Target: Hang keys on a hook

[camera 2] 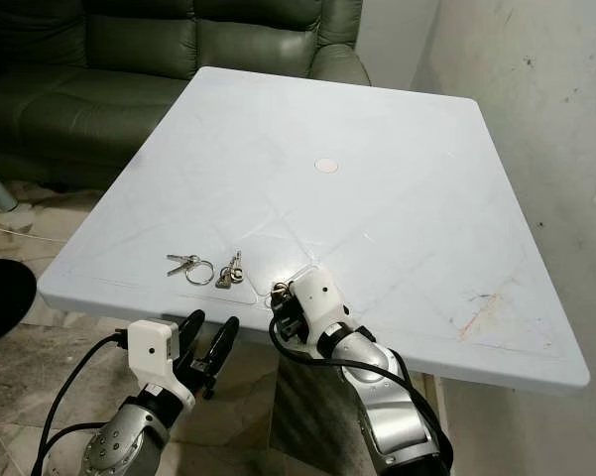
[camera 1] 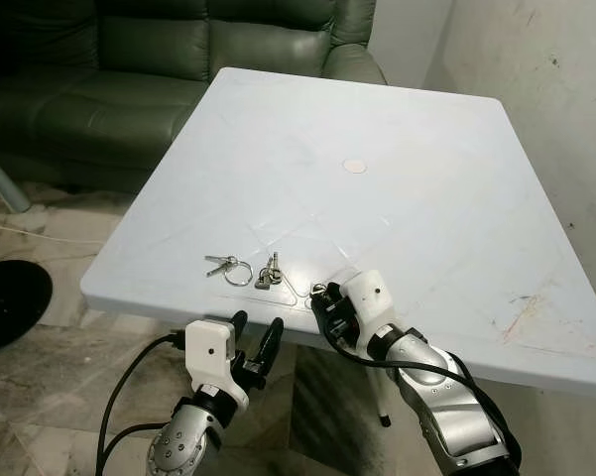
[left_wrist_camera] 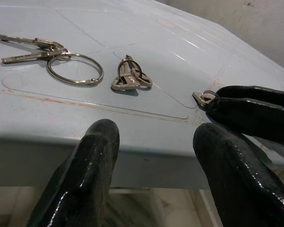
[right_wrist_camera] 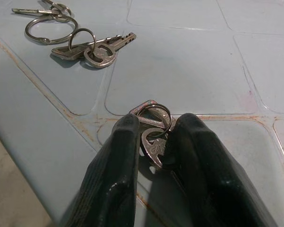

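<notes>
Before you stands one dark green leather sofa (camera 1: 178, 50), and in front of it one pale white plastic counter (camera 1: 426, 198) with a small round cap (camera 1: 354, 166) at its middle; no hook shows in these views, so you will have to find it once the keys are in hand.

You have two silver arms in play. Your right hand (right_wrist_camera: 153, 142) rests on the near edge of the counter with its two black fingers (right_wrist_camera: 113, 161) drawn narrow around a small silver key bunch on a ring (right_wrist_camera: 152, 124); the ring and key heads sit between the fingers, so I judge the step in hand to be the pickup, with the grip just closing. Your left hand (camera 1: 255, 342) hovers below and just off the counter's near edge, its fingers spread wide and holding nothing.

Count three key bunches in all, lying in a row near the front edge: the one in your right hand; a middle bunch of short silver keys (camera 1: 268, 272) just beside it; and a far-left bunch of two long keys on a large wire ring (camera 1: 228, 267), near the middle one but apart from it.

Next, I judge, you need to confirm the pinch is firm on the ring, lift straight up off the counter without dragging, then turn to look for the hook; a shallow grip on thin metal could slip, so squeeze before you raise.
</notes>
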Robot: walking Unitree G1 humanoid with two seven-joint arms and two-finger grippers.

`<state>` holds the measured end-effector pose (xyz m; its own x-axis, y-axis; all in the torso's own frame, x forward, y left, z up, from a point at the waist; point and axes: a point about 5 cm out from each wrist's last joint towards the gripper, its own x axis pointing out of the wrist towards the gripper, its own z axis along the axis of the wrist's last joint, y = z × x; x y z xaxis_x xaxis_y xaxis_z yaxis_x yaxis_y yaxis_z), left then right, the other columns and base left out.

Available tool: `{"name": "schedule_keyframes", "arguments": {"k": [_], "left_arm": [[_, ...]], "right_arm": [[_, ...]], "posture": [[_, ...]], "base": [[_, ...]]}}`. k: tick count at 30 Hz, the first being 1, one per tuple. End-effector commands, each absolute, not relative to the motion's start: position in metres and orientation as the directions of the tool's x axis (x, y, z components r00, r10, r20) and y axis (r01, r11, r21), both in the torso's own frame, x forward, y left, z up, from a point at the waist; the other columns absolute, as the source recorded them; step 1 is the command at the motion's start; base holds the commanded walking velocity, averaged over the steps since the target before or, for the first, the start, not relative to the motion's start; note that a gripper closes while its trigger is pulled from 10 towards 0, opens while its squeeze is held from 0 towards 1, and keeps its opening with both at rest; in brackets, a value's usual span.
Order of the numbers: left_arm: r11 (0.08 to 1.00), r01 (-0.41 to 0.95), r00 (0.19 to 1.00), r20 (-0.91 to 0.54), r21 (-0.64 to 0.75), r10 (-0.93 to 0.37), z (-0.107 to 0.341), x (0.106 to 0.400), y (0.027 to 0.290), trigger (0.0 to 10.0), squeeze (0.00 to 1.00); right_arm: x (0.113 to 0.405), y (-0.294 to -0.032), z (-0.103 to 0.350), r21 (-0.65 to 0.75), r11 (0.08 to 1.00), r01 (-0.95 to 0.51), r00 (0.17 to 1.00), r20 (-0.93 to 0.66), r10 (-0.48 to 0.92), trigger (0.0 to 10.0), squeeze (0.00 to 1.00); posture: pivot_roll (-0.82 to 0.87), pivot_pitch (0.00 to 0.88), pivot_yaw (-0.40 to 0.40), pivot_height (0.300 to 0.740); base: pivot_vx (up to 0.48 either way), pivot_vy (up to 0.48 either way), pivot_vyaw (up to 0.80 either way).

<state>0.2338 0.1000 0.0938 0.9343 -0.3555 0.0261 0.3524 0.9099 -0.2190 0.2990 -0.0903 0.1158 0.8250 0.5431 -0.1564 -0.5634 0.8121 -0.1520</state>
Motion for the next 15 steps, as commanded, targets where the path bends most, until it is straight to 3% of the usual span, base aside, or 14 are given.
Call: {"name": "schedule_keyframes", "arguments": {"k": [1,8,9,12,13,15], "left_arm": [[0.915,0.333,0.940,-0.002,-0.226,-0.342,0.0895,0.2325,0.1004,10.0,0.00],[0.914,0.336,0.938,-0.001,-0.227,-0.345,0.0893,0.2325,0.0997,10.0,0.00],[0.914,0.337,0.938,-0.001,-0.227,-0.346,0.0893,0.2326,0.0995,10.0,0.00],[0.913,0.339,0.937,0.000,-0.227,-0.348,0.0893,0.2327,0.0993,10.0,0.00],[0.913,0.338,0.938,0.000,-0.227,-0.348,0.0893,0.2327,0.0991,10.0,0.00],[0.913,0.338,0.938,-0.001,-0.228,-0.348,0.0892,0.2327,0.0988,10.0,0.00]], "right_arm": [[0.2992,-0.0897,0.1155,-0.136,0.816,-0.561,0.826,-0.153,0.542,0.0,0.00],[0.2976,-0.0877,0.1209,-0.133,0.811,-0.570,0.821,-0.104,0.561,0.0,0.00],[0.2985,-0.0888,0.1196,-0.132,0.818,-0.560,0.828,-0.118,0.548,2.4,0.00],[0.2989,-0.0890,0.1187,-0.134,0.812,-0.568,0.822,-0.129,0.554,1.6,0.00],[0.2988,-0.0896,0.1191,-0.130,0.815,-0.565,0.824,-0.125,0.552,0.0,0.00],[0.2993,-0.0904,0.1195,-0.119,0.818,-0.562,0.826,-0.128,0.549,0.0,0.00]], "posture": [[0.09,0.165,-0.075,0.740],[0.09,0.155,-0.076,0.740],[0.09,0.155,-0.076,0.740],[0.09,0.155,-0.076,0.740],[0.09,0.154,-0.078,0.740],[0.09,0.154,-0.079,0.740]], "base": [[0.000,0.000,0.00],[0.000,0.000,0.00],[0.000,0.000,0.00],[0.000,0.000,0.00],[0.000,0.000,0.00],[0.000,0.000,0.00]]}}
